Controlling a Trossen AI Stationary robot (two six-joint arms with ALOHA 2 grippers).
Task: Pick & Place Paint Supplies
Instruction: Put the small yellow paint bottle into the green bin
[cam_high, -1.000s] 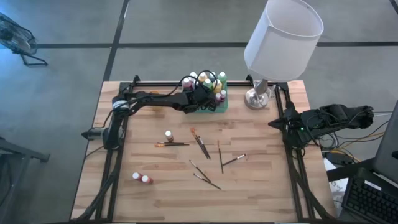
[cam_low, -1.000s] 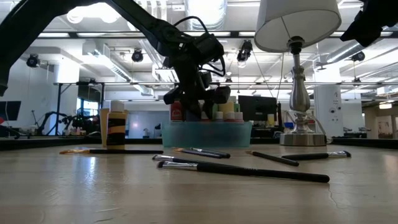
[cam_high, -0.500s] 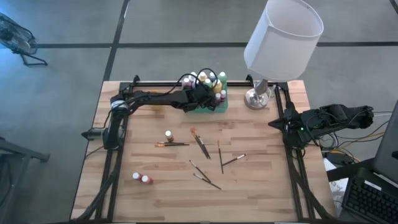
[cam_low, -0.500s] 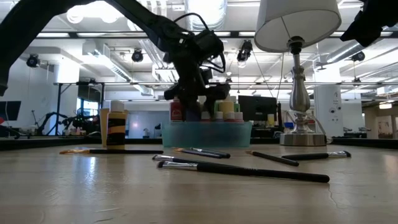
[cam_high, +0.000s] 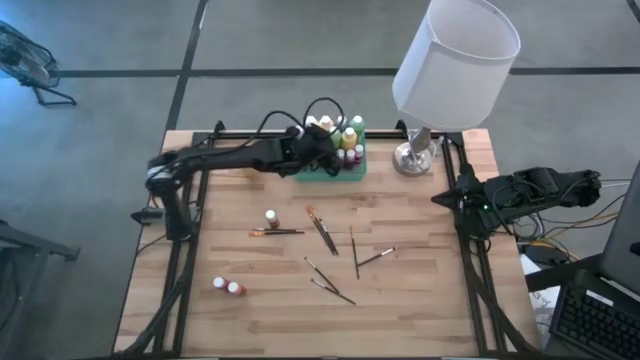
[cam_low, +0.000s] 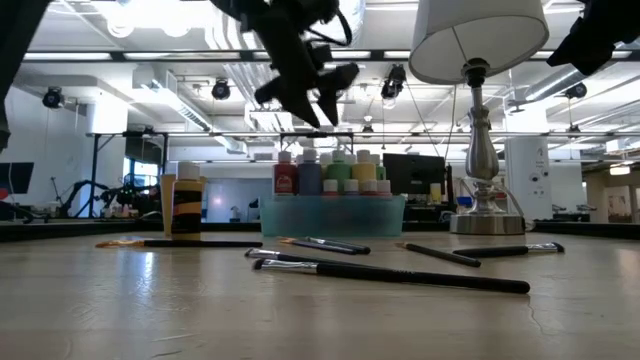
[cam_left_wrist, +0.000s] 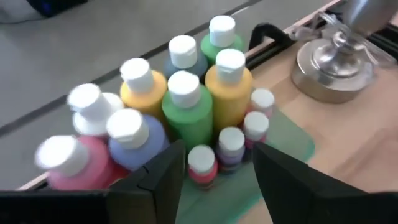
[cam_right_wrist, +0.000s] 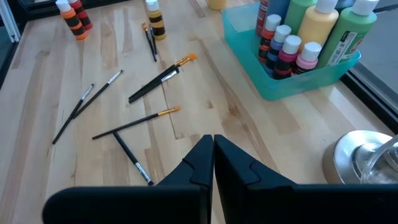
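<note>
**Hovering above the bottle tray, left fingers apart and empty**

Standing at the table's far edge, the green tray (cam_high: 352, 170) holds a tight cluster of upright paint bottles (cam_left_wrist: 186, 106), caps up, larger ones behind and small ones in front. The left gripper (cam_low: 312, 98) hangs above them, clear of the caps, its fingers spread with nothing between them. Just beside the tray rises a silver lamp base (cam_high: 415, 155), its white shade (cam_high: 456, 60) overhanging that corner of the table.

On the open wood, the paintbrushes (cam_high: 322, 232) lie flat and scattered: one runs side to side near a lone upright bottle (cam_high: 271, 217), others lie lengthwise or slanted toward the middle, two crossing near the front. Two more small bottles (cam_high: 227, 286) stand together near the front left, well apart from the tray.

The right gripper (cam_right_wrist: 213, 155) waits at the table's right edge, fingers pressed together, holding nothing.
</note>
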